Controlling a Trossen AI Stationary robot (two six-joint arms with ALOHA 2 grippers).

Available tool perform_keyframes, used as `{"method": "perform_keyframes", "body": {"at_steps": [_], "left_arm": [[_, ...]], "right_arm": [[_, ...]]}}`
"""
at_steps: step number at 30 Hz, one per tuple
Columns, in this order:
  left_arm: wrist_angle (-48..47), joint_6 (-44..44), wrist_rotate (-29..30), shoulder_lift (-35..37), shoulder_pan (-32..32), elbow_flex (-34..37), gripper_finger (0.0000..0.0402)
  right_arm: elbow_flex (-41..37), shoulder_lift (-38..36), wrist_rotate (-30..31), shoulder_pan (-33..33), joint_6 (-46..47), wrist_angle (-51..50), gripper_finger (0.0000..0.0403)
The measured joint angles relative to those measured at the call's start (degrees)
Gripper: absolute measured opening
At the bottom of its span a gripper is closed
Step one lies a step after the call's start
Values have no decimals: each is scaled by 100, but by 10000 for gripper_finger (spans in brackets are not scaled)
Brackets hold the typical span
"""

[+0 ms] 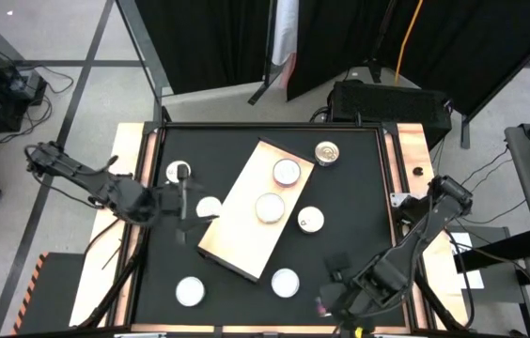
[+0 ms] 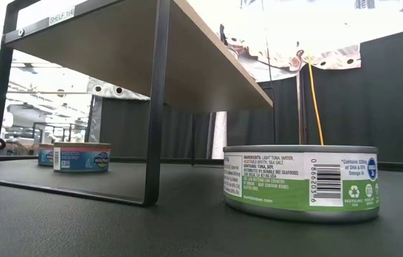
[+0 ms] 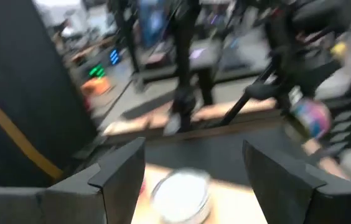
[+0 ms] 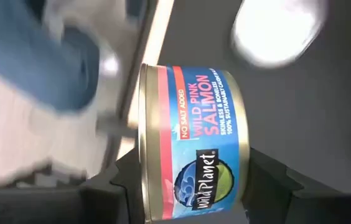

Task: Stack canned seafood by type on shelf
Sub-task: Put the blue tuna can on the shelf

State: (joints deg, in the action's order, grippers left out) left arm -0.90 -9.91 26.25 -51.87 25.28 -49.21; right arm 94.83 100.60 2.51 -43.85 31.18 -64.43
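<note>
The beige shelf (image 1: 242,225) lies slantwise mid-table on black legs (image 2: 155,107). Two silver-lidded tins (image 1: 287,172) (image 1: 270,207) sit on it. More tins rest on the black tabletop: (image 1: 179,172), (image 1: 209,207), (image 1: 311,220), (image 1: 285,282), (image 1: 190,291), and a golden-topped one (image 1: 327,152). My left gripper (image 1: 182,205) (image 3: 191,168) hovers open at the shelf's left side, with a silver lid (image 3: 180,196) showing between its fingers, untouched. My right gripper (image 1: 326,300) (image 4: 191,186), near the table's near edge, is shut on a blue-labelled salmon tin (image 4: 194,137). My right gripper pinches the salmon tin between its two fingers (image 4: 116,183), one on each flat face beside the rim (image 4: 143,155). The tin is turned on edge, its labelled side wall (image 4: 203,112) facing the wrist camera. It appears lifted clear of the table.
A green-labelled tuna tin (image 2: 301,182) stands close to the low camera; two blue-labelled tins (image 2: 80,157) stand beyond the shelf's legs. Copper-coloured strips (image 1: 406,160) border the tabletop. Tins rest on the black table between the shelf and the right edge (image 1: 359,216).
</note>
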Motion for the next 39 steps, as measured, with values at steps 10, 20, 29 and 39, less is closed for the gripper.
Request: {"method": "perform_keyframes", "body": {"at_steps": [10, 20, 29, 39], "left_arm": [[1089, -60, -1283, 235, 105, 0, 269], [1084, -884, -1192, 258, 516, 0, 269], [1052, -4510, 107, 189, 1047, 0, 269], [1107, -7967, 1152, -317, 1204, 0, 269]], "right_arm": [[1653, 0, 2235, 430, -631, 712, 187], [2153, 0, 2113, 1591, -456, 2071, 190], [2153, 0, 1411, 2391, 171, 2650, 192], [2153, 0, 292, 3325, 417, 2912, 191]]}}
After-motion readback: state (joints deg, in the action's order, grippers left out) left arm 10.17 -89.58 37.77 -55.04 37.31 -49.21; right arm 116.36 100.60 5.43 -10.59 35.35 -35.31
